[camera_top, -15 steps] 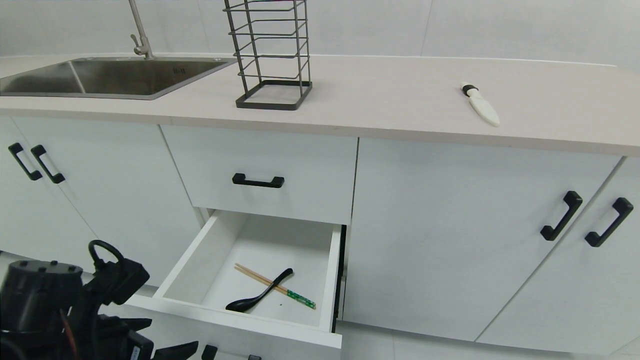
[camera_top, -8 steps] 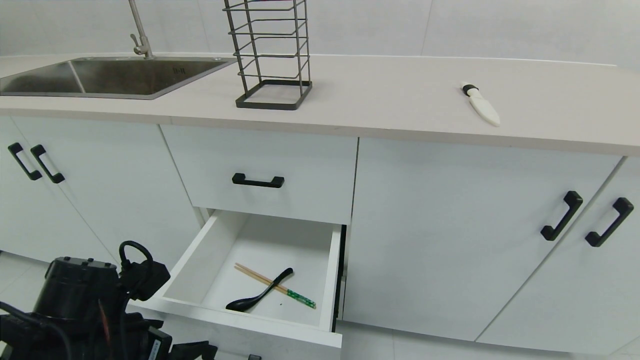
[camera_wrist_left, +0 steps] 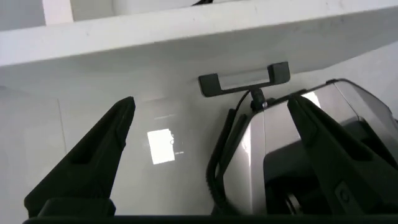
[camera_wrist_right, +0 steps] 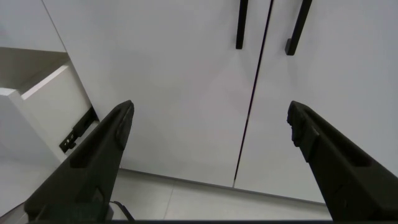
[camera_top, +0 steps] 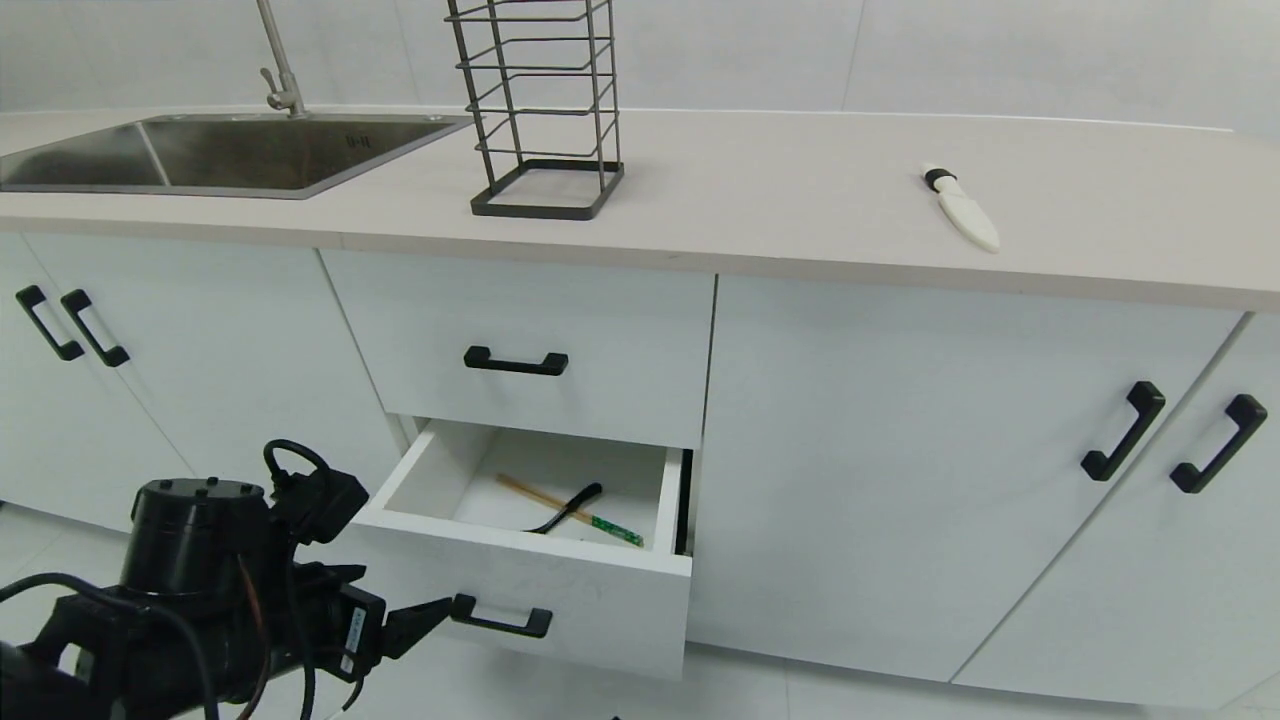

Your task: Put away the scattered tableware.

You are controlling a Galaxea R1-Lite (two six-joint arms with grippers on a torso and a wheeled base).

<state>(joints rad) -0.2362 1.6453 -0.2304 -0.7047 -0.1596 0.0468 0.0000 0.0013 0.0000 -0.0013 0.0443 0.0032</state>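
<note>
The lower white drawer (camera_top: pixel 560 585) stands partly open below the counter. Inside it lie a black spoon (camera_top: pixel 572 506) and a pair of wooden chopsticks (camera_top: pixel 565 508) with green ends. A white knife (camera_top: pixel 962 208) with a black band rests on the countertop at the right. My left gripper (camera_top: pixel 428 618) is open, its tip just left of the drawer's black handle (camera_top: pixel 500 620). In the left wrist view that handle (camera_wrist_left: pixel 244 78) shows ahead of the open left gripper (camera_wrist_left: pixel 211 104). My right gripper (camera_wrist_right: pixel 211 109) is open and holds nothing, facing white cabinet doors (camera_wrist_right: pixel 186 93).
A dark wire rack (camera_top: pixel 545 110) stands on the countertop (camera_top: pixel 760 210) beside a steel sink (camera_top: pixel 230 150) with a faucet. Above the open drawer is a shut drawer with a black handle (camera_top: pixel 516 361). Cabinet doors with black handles (camera_top: pixel 1125 430) flank both sides.
The lower drawer has slid inward to about half open. My left arm has moved forward and to the right along with the drawer front.
</note>
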